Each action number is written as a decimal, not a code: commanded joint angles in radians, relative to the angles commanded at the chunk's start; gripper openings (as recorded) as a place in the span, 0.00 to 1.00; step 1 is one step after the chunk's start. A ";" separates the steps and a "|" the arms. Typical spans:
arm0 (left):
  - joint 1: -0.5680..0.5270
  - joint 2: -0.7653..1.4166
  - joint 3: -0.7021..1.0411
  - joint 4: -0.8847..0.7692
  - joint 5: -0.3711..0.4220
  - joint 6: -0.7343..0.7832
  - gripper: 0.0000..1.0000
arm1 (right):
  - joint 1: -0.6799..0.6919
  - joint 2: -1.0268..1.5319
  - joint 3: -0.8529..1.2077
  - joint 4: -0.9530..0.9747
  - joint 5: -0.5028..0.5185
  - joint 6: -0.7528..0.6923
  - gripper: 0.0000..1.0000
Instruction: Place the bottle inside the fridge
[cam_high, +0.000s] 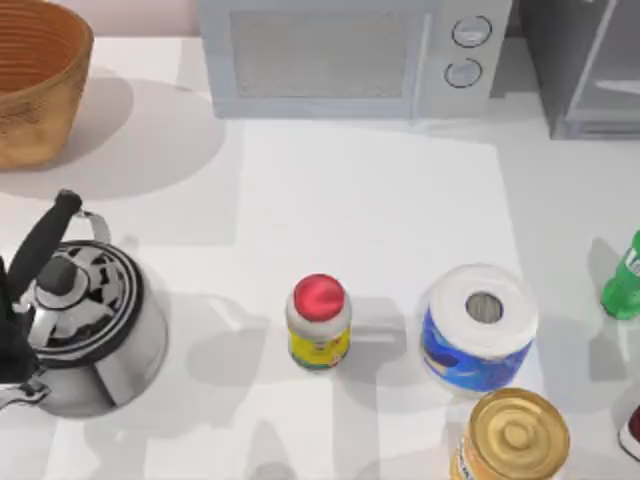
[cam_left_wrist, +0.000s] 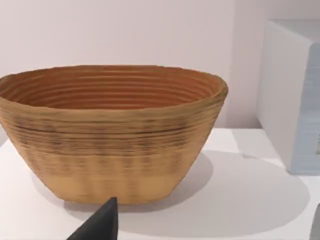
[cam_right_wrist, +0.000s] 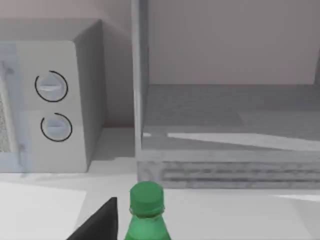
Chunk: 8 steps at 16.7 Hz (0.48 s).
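Your bottle (cam_high: 624, 282) stands upright at the table's right edge, well short of the fridge (cam_high: 585, 70) behind it, nearer your right arm, whose finger (cam_right_wrist: 102, 222) sits just beside it, grip state impossible to tell.

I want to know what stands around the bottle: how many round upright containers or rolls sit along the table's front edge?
3: the red-capped jar mid-table, the paper roll to its right, the gold-lidded can at the front edge. More may lie outside the frame.
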<state>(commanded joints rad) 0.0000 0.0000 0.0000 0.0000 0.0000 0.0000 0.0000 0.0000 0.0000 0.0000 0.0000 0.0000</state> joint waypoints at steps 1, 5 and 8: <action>0.000 0.000 0.000 0.000 0.000 0.000 1.00 | 0.000 0.000 0.000 0.000 0.000 0.000 1.00; 0.000 0.000 0.000 0.000 0.000 0.000 1.00 | -0.040 0.065 0.028 0.034 -0.065 -0.048 1.00; 0.000 0.000 0.000 0.000 0.000 0.000 1.00 | -0.121 0.222 0.085 0.106 -0.223 -0.148 1.00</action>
<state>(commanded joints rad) 0.0000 0.0000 0.0000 0.0000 0.0000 0.0000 -0.1207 0.2224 0.0848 0.1057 -0.2232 -0.1478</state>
